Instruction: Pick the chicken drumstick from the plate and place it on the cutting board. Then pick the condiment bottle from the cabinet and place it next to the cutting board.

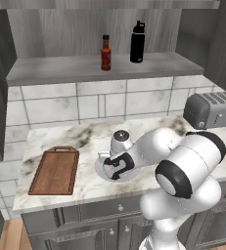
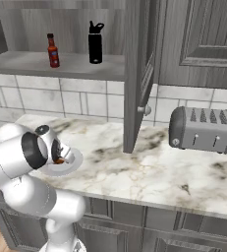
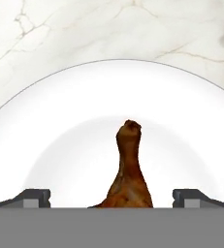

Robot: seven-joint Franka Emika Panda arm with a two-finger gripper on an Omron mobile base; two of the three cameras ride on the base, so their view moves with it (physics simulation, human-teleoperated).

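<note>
The chicken drumstick (image 3: 129, 167) lies in the middle of the plate (image 3: 74, 116), thin end pointing away from the hand. My gripper (image 3: 112, 198) is open and hangs low over the plate, one fingertip (image 3: 33, 197) on each side of the drumstick's thick end, not touching it. In the left base view the hand covers most of the plate (image 1: 103, 174). The cutting board (image 1: 56, 171) lies bare on the counter, left of the plate. The red condiment bottle (image 1: 105, 52) stands upright on the cabinet (image 1: 60, 73) shelf above.
A taller black bottle (image 1: 137, 42) stands right of the red one on the shelf. A grey toaster (image 1: 212, 110) sits at the counter's right end. An open cabinet door (image 2: 137, 74) hangs over the counter right of the shelf. Drawers run below the counter edge.
</note>
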